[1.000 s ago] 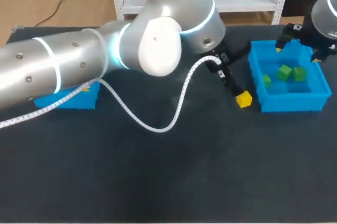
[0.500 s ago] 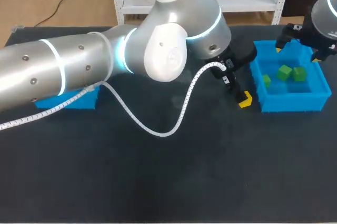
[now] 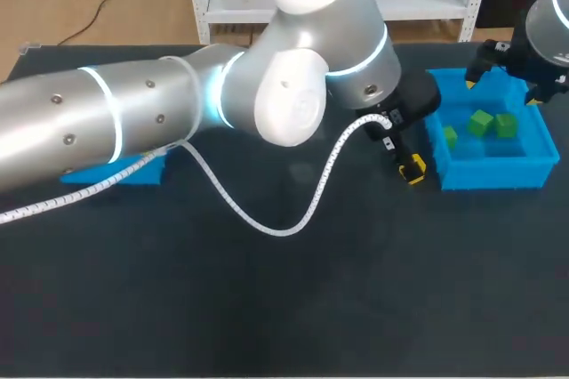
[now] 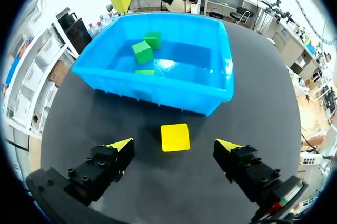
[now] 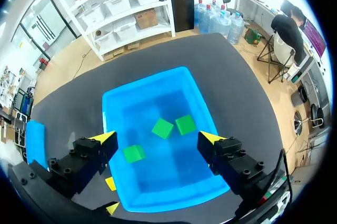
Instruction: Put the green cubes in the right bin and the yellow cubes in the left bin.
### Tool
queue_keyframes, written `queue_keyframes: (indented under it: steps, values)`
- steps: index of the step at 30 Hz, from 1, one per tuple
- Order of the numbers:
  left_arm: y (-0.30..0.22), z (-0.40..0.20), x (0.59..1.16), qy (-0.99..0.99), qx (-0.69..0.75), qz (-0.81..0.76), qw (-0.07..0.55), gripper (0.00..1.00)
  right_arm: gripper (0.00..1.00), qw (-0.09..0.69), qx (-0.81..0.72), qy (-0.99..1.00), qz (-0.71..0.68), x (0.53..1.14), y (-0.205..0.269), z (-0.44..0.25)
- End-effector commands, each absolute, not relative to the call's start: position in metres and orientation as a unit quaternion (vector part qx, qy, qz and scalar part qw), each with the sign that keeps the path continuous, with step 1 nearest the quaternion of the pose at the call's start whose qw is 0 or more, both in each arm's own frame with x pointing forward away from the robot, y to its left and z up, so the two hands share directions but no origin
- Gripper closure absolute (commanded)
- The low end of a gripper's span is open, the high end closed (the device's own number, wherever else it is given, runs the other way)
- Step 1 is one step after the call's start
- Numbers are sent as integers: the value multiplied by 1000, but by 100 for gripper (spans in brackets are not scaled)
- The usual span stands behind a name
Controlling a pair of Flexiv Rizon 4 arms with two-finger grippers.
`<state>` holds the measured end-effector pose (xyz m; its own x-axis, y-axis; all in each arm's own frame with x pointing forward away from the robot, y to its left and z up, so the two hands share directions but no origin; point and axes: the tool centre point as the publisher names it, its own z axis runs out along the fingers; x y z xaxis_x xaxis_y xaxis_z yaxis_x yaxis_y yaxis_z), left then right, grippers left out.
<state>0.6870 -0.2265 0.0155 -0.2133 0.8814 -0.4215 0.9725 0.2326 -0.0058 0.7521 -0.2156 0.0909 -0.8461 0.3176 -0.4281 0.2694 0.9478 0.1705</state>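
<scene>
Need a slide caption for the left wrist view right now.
Open left end effector poised over a yellow cube beside the blue bin holding three green cubes.

A matte black table point(image 3: 267, 308) is filling the scene. The right bin point(image 3: 493, 174) is showing bright blue, and the left bin point(image 3: 133, 172) is showing the same blue. Three green cubes point(image 3: 481, 122) are showing plain, vivid green. The yellow cube point(image 4: 175, 137) is showing flat lemon yellow. The left arm point(image 3: 133, 121) is gleaming silver-grey with white caps and pale glowing rings. Its cable point(image 3: 267, 223) is showing white with spiral ribbing. The left gripper point(image 4: 174, 144) and right gripper point(image 5: 158, 138) are showing black fingers tipped bright yellow.
</scene>
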Motion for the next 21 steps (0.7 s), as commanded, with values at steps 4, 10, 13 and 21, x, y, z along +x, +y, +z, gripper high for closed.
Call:
queue_keyframes:
  steps: [4,10,13,21]
  values:
    - [-239,6,697,770,602,-131,165,0,0,235,154,958,51,750,-216,91]
    - [-245,0,700,773,601,-126,161,0,0,235,154,958,51,750,-216,91]
    - [-248,-1,701,772,604,-121,158,0,0,235,154,958,51,750,-216,91]
    - [-248,-8,704,774,605,-109,153,100,0,235,154,958,51,750,-216,91]
